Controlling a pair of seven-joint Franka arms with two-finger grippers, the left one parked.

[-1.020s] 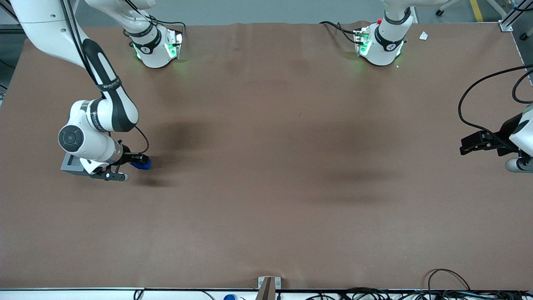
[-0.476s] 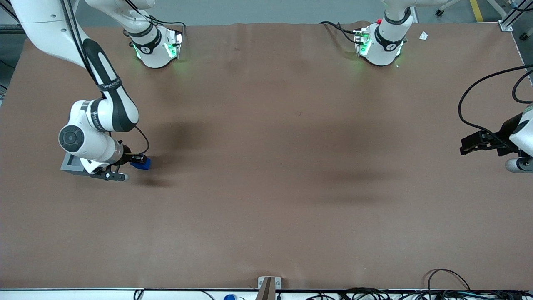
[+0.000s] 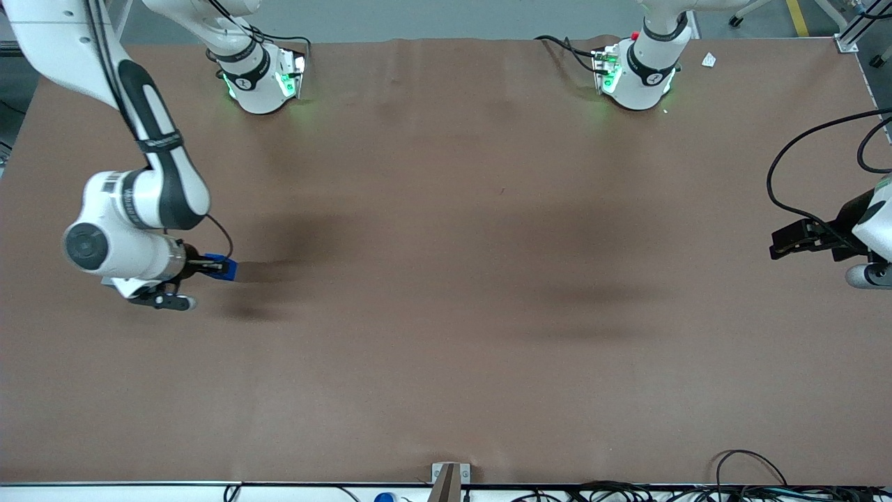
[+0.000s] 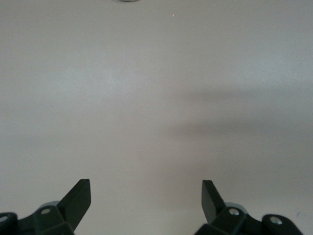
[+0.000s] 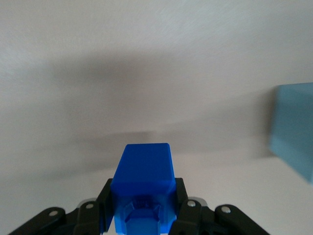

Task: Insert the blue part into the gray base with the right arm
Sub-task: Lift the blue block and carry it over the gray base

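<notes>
My right gripper (image 3: 212, 267) is shut on the blue part (image 3: 226, 268) and holds it a little above the brown table, with its shadow on the cloth beneath. In the right wrist view the blue part (image 5: 144, 178) sits between the black fingers (image 5: 182, 196) of the gripper (image 5: 142, 208), its stub end toward the camera. The gray base (image 5: 295, 129) stands on the table beside the held part, apart from it. In the front view the arm's white wrist (image 3: 118, 244) covers the gray base.
The working arm's green-lit base (image 3: 261, 77) and the parked arm's base (image 3: 637, 70) stand along the table edge farthest from the front camera. Black cables (image 3: 787, 174) lie toward the parked arm's end. A small bracket (image 3: 449, 477) sits at the nearest edge.
The right arm has risen a little with the blue part still held. Its wrist now covers the gray base, which showed beside it before.
</notes>
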